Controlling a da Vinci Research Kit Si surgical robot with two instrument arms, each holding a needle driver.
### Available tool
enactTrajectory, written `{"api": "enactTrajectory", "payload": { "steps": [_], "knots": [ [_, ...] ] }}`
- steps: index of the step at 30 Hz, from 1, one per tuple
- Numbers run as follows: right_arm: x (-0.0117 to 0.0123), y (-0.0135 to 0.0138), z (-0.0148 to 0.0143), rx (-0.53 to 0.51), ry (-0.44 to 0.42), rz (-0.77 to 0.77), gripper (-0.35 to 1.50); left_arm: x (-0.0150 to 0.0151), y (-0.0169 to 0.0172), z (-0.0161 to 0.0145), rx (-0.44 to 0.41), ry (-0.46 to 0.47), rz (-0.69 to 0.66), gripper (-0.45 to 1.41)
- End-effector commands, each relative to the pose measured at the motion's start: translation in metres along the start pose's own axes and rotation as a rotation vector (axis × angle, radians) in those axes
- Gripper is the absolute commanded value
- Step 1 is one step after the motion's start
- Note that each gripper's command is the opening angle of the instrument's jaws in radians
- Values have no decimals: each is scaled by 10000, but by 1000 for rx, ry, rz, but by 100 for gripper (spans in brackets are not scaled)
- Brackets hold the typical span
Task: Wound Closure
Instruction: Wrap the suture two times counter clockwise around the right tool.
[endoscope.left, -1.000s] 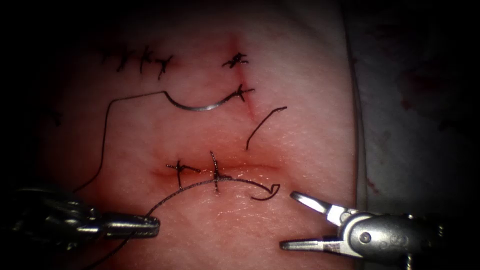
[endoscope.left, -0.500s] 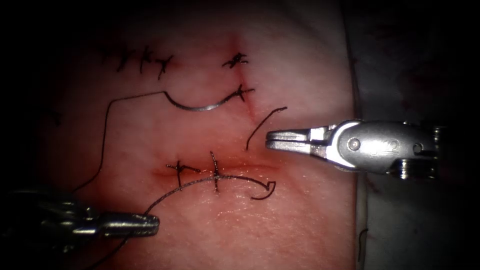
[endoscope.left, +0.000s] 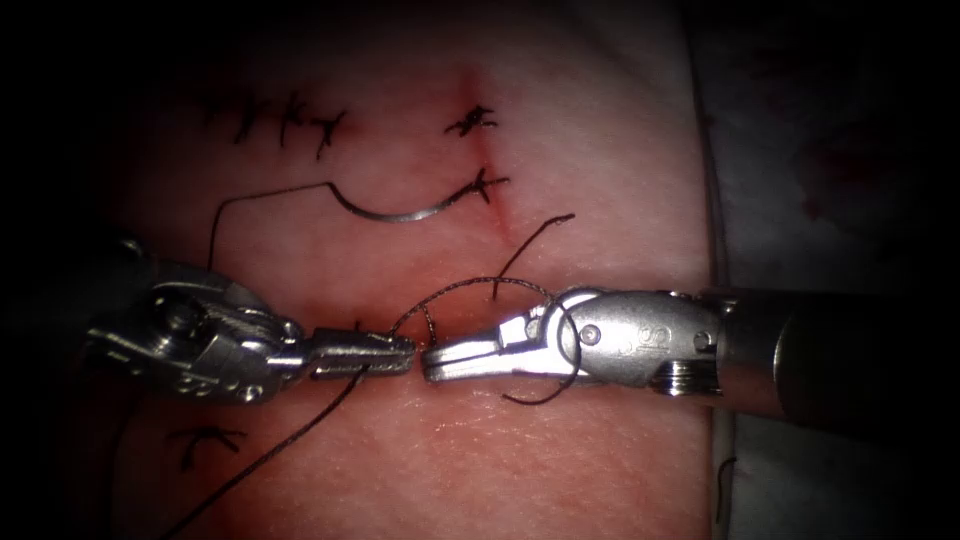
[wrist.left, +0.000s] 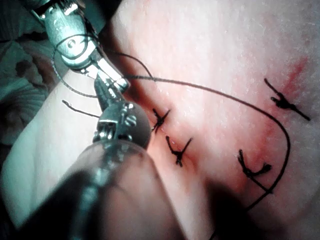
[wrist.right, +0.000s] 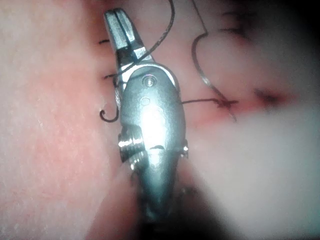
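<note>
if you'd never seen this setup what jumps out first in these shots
Two shiny steel needle drivers meet tip to tip over the horizontal cut: the left tool shut on the dark thread, the right tool shut, with a thread loop wrapped round it. Above, the curved steel needle lies free on the pink tissue, left of the upper cut.

Curved needle flat on tissue, dark thread looped over the cut.

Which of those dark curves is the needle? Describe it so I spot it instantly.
Start at the tissue, then the vertical cut above both tools. The needle lies flat just left of it, touching its lower knot. Unlike the thin dark thread, it is a thicker, shiny arc.
</note>
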Motion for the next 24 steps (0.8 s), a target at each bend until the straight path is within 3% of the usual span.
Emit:
{"api": "enactTrajectory", "payload": {
  "steps": [1, 7, 15, 20, 23, 24],
  "knots": [
    [-5, 0, 5, -3, 38, 28, -35, -9, 3, 10, -4, 2, 0, -45],
    [-4, -4, 0, 15, 145, 132, -35, -26, 15, 19, -21, 6, -16, -45],
    [0, -10, 4, 33, 281, 252, -35, -26, 22, 37, -45, -5, -18, -45],
    [9, -5, -1, -82, 359, 294, -35, -25, 32, 48, -57, 1, -18, -45],
    [13, -2, 1, -228, 304, 333, -35, -20, 42, 58, -62, 4, -17, -45],
    [13, -2, 2, -273, 281, 357, -25, -18, 44, 60, -64, 6, -21, -45]
  ]
}}
